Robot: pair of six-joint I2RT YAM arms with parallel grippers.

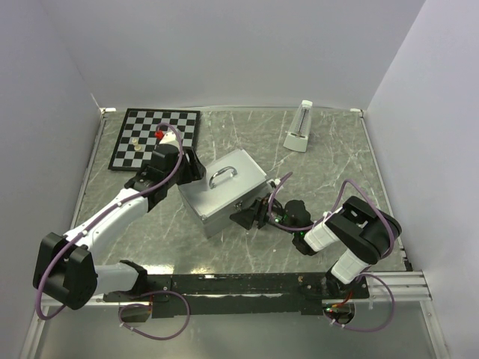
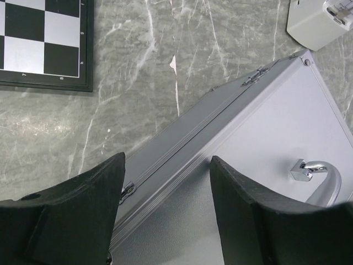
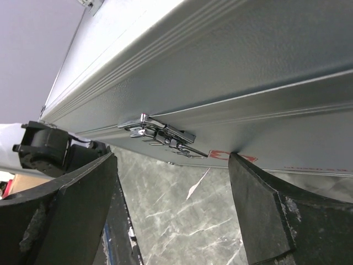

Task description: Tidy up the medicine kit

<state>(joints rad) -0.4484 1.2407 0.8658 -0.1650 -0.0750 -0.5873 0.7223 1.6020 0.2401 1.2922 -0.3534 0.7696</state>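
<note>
Right gripper point(image 3: 172, 163) wide at medicine kit point(image 3: 248, 66) latch point(image 3: 162, 135)

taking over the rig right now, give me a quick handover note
Left gripper: open, straddling the rear hinged edge of the medicine kit, holding nothing.
Right gripper: open, one finger on each side of the front latch.
The kit sits mid-table with its lid shut, near the chessboard.
Done: both grippers are placed at the case.
Left: release the latch, raise the lid, sort the contents, which are not visible yet.
</note>
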